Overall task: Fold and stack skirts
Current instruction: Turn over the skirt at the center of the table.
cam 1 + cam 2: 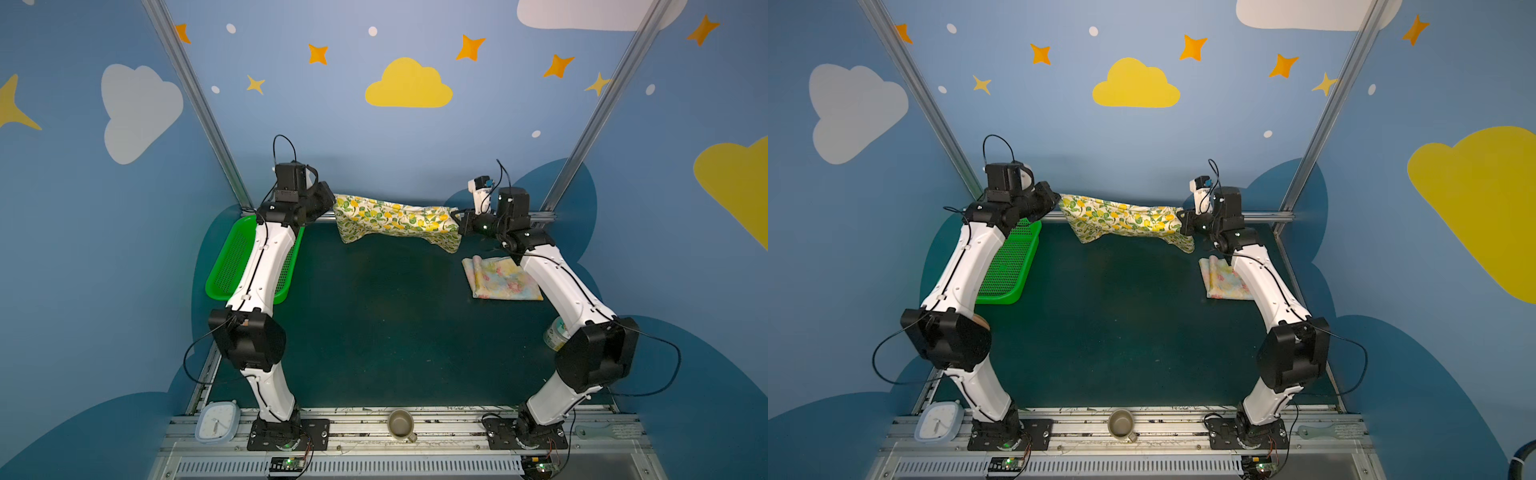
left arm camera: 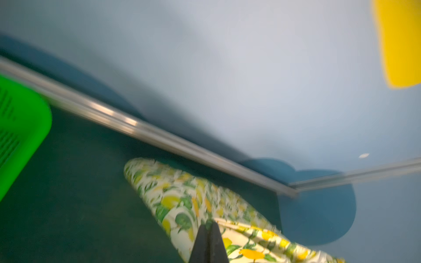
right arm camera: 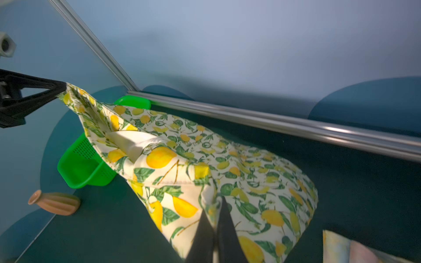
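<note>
Right wrist: end effector (image 3: 215, 205) pinches skirt (image 3: 250, 173).

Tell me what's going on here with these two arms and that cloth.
The two arms are folding skirts. The left hand and the right hand are each shut on an end of the lemon skirt, holding it stretched between them at the far side of the mat, its lower edge sagging. The floral skirt lies already folded on the mat beside the right arm. The basket sits under the left arm.
</note>
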Robot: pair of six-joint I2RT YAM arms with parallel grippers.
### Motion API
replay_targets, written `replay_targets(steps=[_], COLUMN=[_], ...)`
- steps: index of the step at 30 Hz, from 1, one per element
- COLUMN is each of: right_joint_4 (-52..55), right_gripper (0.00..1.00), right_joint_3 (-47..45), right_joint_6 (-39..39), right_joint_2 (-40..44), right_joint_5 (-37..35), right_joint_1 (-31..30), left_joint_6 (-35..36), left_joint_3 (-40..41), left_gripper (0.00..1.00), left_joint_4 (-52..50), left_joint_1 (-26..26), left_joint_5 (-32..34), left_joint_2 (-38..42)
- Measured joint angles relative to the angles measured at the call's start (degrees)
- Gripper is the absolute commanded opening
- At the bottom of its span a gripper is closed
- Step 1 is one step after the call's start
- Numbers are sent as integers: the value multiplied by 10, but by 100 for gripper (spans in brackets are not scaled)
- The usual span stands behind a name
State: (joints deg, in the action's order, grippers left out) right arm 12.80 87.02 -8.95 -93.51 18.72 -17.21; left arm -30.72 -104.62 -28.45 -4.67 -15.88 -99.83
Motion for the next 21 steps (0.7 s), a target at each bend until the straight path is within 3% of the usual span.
replay_targets(steps=[4,8,9,10,12,14,21], right_joint_4=[-50,-82,-83,-83,-78,-70,-29], right_gripper=[0,3,13,22,34,43,45], right_joint_3=[-167,-315,-338,-360,-383,-384,-362], right_joint_6=[-2,-27,-34,-44,-68,-85,-122], right_joint_2=[38,40,40,40,41,45,102], right_joint_5=[-31,-58,-61,-64,-69,-74,-77], right_joint_1=[-32,-68,-75,-82,-93,-97,-113], left_joint_6=[-24,-56,-61,-66,-77,-88,-109], left_joint_3=[269,458,487,514,554,579,603], left_gripper=[6,18,26,46,64,67,67], left_joint_4=[99,151,156,161,164,164,161], left_joint_1=[-14,-33,-40,-48,-69,-89,-115], left_joint_5=[20,43,48,54,64,74,90], left_joint_2=[111,143,143,144,151,167,227])
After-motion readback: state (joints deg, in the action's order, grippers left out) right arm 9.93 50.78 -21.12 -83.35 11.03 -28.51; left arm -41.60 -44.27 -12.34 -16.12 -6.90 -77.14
